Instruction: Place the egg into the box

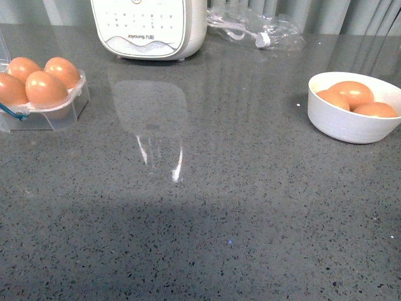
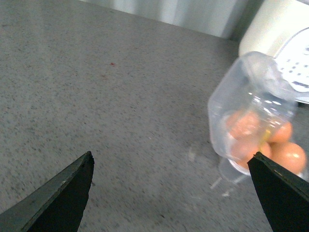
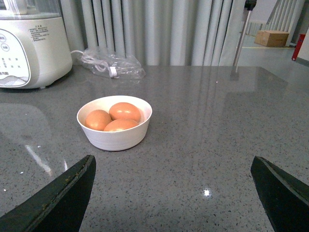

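The clear plastic box (image 1: 66, 108) stands at the far left of the grey counter and holds several orange-brown eggs (image 1: 45, 87). It also shows in the left wrist view (image 2: 251, 111), its lid blurred, off to one side of my left gripper (image 2: 171, 166), which is open and empty above bare counter. A white bowl (image 1: 351, 122) at the right holds three more eggs (image 1: 354, 93). In the right wrist view the bowl (image 3: 116, 135) and its eggs (image 3: 124, 111) lie ahead of my right gripper (image 3: 174, 169), which is open and empty. Neither arm shows in the front view.
A white kitchen appliance (image 1: 150, 25) stands at the back centre. A clear plastic bag with a cable (image 1: 260, 28) lies behind it to the right. Grey curtains hang behind the counter.
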Robot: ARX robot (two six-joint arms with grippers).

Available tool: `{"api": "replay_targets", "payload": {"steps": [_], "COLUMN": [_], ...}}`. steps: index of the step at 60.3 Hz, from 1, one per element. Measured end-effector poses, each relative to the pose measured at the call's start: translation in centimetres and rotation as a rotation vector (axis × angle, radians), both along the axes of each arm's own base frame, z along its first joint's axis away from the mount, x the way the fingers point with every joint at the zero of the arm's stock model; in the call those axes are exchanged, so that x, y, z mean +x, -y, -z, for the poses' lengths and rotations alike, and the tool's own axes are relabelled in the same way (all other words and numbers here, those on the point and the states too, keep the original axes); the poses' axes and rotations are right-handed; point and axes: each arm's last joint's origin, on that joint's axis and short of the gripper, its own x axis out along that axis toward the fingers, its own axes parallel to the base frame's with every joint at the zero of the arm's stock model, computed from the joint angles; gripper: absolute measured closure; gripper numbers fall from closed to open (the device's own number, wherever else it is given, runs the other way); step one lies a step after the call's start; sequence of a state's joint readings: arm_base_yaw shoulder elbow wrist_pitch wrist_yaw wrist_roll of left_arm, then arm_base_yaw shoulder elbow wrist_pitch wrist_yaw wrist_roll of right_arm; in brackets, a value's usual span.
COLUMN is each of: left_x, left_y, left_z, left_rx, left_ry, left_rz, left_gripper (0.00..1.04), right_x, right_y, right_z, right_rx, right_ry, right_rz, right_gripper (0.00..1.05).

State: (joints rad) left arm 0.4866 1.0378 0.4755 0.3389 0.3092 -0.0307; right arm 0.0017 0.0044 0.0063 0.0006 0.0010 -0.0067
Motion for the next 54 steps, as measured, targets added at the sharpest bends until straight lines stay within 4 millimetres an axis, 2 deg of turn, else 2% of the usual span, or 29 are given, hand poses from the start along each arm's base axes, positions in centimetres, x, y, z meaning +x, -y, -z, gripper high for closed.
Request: {"api": "replay_targets", "payload": {"steps": [15, 24, 36, 54], "left_x": [6.9, 10.7, 12.3, 13.6], "left_y": [-4.3, -6.5, -6.1, -3.6], "left_z": [-0.8, 0.1, 0.0, 0.0], "left_rx": [0.031, 0.009, 0.003, -0.022], "left_ry": [-0.062, -0.123, -0.122, -0.101], "left_rz": [-0.009, -0.004, 0.029, 0.102], "left_gripper": [0.07, 0.07, 0.07, 0.07], "right_x": [0.0, 0.0, 0.0, 0.0], "right_y": [0.0, 0.0, 0.0, 0.0], "right_z": [0.0, 0.0, 0.0, 0.0], "right_rx": [0.0, 0.0, 0.0, 0.0], "right_ry": [0.0, 0.0, 0.0, 0.0], "right_rz": [0.0, 0.0, 0.0, 0.0], "right_gripper": [0.07, 0.07, 0.07, 0.07]}}
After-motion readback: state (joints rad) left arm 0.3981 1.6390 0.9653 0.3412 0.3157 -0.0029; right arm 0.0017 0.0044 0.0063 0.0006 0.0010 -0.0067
